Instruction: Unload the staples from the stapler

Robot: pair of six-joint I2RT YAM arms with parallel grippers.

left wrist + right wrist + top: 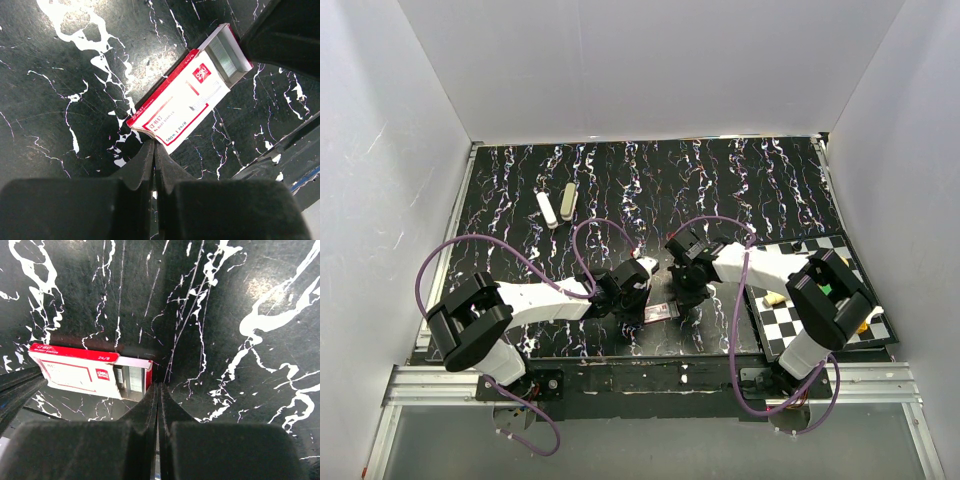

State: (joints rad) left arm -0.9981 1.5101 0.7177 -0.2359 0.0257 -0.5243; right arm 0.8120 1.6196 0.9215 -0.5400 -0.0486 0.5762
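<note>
The stapler [557,205] lies at the back left, a white and a beige slim arm spread in a V, far from both grippers. A red-and-white staple box [660,312] rests on the black marbled table between the arms. Its drawer is slid out and rows of grey staples [225,55] show in it. My left gripper [154,145] is shut, tips touching the box's closed end [150,127]. My right gripper [158,385] is shut, tips against the red end wall of the open drawer [131,378]. I see nothing between either pair of fingers.
A black-and-white checkered mat [820,250] lies at the right with a pale yellowish piece [775,298] on it, beside the right arm's base. Purple cables [510,255] loop over both arms. White walls enclose the table on three sides.
</note>
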